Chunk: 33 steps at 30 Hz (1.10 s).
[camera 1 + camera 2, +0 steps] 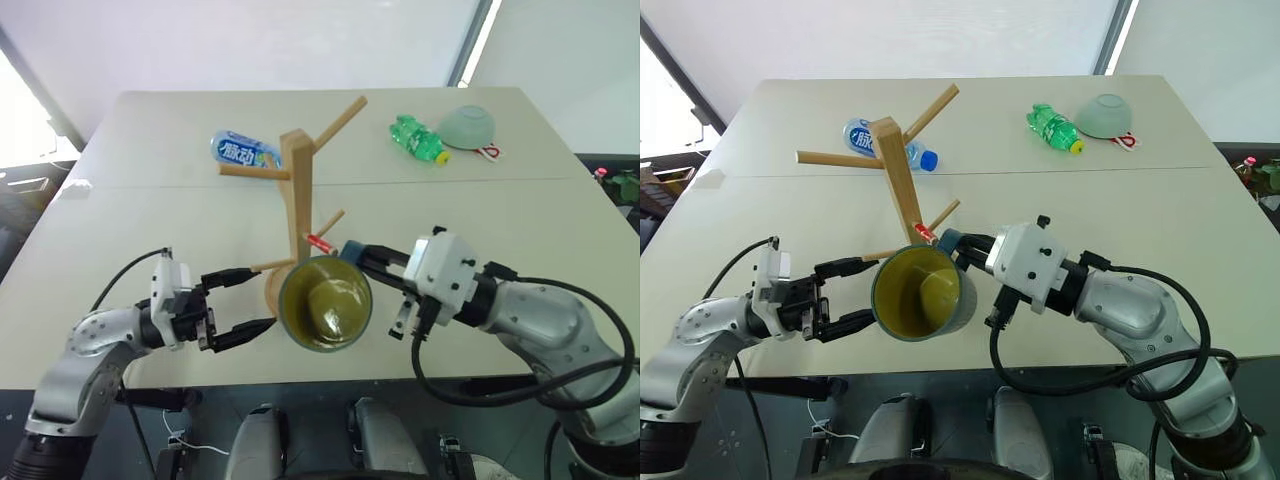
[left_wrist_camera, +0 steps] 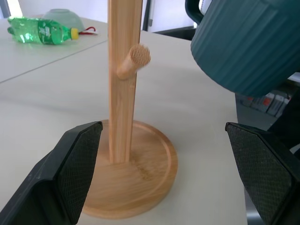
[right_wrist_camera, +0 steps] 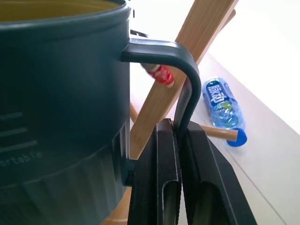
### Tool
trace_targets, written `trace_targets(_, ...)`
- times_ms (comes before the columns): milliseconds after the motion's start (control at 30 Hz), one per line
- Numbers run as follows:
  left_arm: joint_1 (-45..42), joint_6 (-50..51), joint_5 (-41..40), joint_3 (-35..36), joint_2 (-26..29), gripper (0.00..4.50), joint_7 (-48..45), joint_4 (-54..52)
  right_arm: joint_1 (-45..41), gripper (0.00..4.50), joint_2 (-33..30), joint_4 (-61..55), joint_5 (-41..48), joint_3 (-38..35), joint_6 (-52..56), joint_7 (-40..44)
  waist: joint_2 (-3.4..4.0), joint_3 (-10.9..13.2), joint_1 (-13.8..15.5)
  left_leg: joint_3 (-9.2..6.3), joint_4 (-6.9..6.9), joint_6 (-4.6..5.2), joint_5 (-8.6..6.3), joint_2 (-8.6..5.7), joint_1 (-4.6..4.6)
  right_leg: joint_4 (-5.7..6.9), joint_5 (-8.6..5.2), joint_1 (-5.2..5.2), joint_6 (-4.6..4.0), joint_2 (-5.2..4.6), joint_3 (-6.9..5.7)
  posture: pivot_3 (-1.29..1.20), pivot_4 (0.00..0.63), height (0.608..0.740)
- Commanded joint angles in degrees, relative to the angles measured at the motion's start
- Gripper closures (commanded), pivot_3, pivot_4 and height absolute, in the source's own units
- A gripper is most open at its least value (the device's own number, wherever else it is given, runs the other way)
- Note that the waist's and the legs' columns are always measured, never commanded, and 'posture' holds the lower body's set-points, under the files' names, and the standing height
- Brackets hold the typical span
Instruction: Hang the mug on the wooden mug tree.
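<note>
right jaws (image 3: 180, 136) pinch the mug (image 1: 326, 303) handle beside the wooden mug tree (image 1: 296, 180).

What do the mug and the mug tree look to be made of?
The mug: probably plastic or enamelled metal; matte teal ribbed wall, thin bent handle, smooth yellow-green inside. The look leaves it open.
The mug tree: light unpainted wood, possibly bamboo; grain lines on the post and base, rough end grain on a peg.

Blue bottle (image 1: 245, 152); green bottle (image 1: 418, 139); pale bowl (image 1: 467, 126)
</note>
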Motion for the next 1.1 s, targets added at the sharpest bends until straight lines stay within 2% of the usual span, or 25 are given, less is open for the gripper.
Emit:
trace_targets(33,-0.8,2.6,-3.9,3.0,2.2,0.0,-0.7,-4.0,-2.4,4.41,0.1,-1.0,0.5,0.3,0.2,0.3,0.0,0.0,0.0,0.0,0.0,0.0,0.0,0.0,0.0,0.0,0.0,0.0,0.0,0.0,0.0,0.0,0.15,0.74)
trace_targets(367,-2.3,6.1,-8.0,6.5,4.0,0.0,-0.2,-6.4,-7.2,4.41,1.5,2.0,-0.7,3.6,2.9,-0.7,-0.01,0.0,0.0,0.0,0.0,0.0,0.0,-0.02,-0.01,0.0,0.0,-0.02,0.0,0.01,0.0,0.0,0.15,0.74)
trace_targets(700,-3.5,7.5,-8.1,5.9,3.3,0.0,2.5,-8.5,-9.3,4.41,3.9,2.8,-0.6,4.7,6.9,-2.6,-0.01,0.0,0.0,0.0,0.01,0.0,0.0,-0.02,-0.13,0.0,0.0,-0.1,0.0,0.01,0.0,0.0,0.15,0.74)
trace_targets(833,-4.1,8.1,-8.6,5.6,3.2,0.0,3.2,-8.8,-9.6,3.17,4.3,2.7,-0.3,4.4,7.5,-2.6,-0.01,0.0,0.0,-0.01,0.01,0.0,0.0,-0.05,-0.13,0.0,0.0,-0.1,0.0,0.01,0.0,0.0,0.15,0.74)
trace_targets(900,-4.4,8.4,-8.7,5.6,3.1,0.0,3.4,-8.8,-9.8,2.03,4.0,2.6,-0.7,4.5,7.1,-2.4,-0.01,0.0,0.0,0.0,0.01,0.0,0.0,-0.06,-0.13,0.0,0.01,-0.1,0.0,0.02,0.0,0.0,0.15,0.74)
trace_targets(967,-4.3,8.5,-8.8,5.6,3.1,0.0,3.4,-8.8,-10.0,1.09,3.5,2.4,-1.0,4.5,6.8,-2.0,-0.01,0.0,0.0,0.0,0.01,0.0,0.0,-0.06,-0.13,0.0,0.01,-0.1,0.01,0.03,0.0,0.0,0.15,0.74)
trace_targets(1100,-4.0,8.9,-9.2,5.9,3.2,0.0,3.1,-8.7,-9.9,1.09,2.8,1.7,-0.4,3.4,6.5,-1.0,-0.01,0.0,0.0,0.0,0.01,0.0,0.0,-0.07,-0.17,0.0,0.01,-0.15,0.01,0.04,0.0,0.0,0.15,0.74)
